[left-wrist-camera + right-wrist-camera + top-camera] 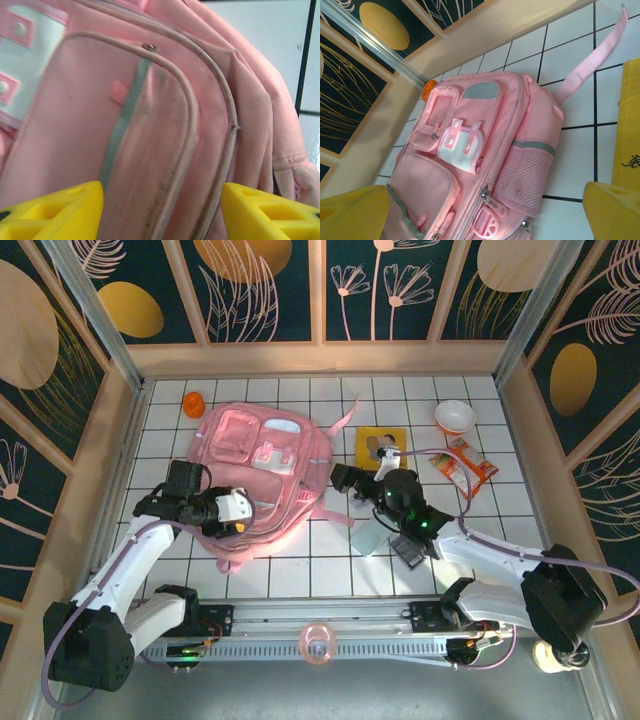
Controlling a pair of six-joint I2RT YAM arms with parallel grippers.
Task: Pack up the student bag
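On the white tiled table (300, 575), bare along its near edge, the student bag (262, 475) lay flat left of centre, the left gripper (236, 520) spread at its near-left corner, the right gripper (342, 477) spread wide just beside its right side, and the yellow booklet (630, 125) bore dark characters too blurred to read.

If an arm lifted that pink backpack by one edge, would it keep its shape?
Probably not: the student bag is soft creased fabric, so it would likely sag. Lying flat, it should slide when pushed, not roll.
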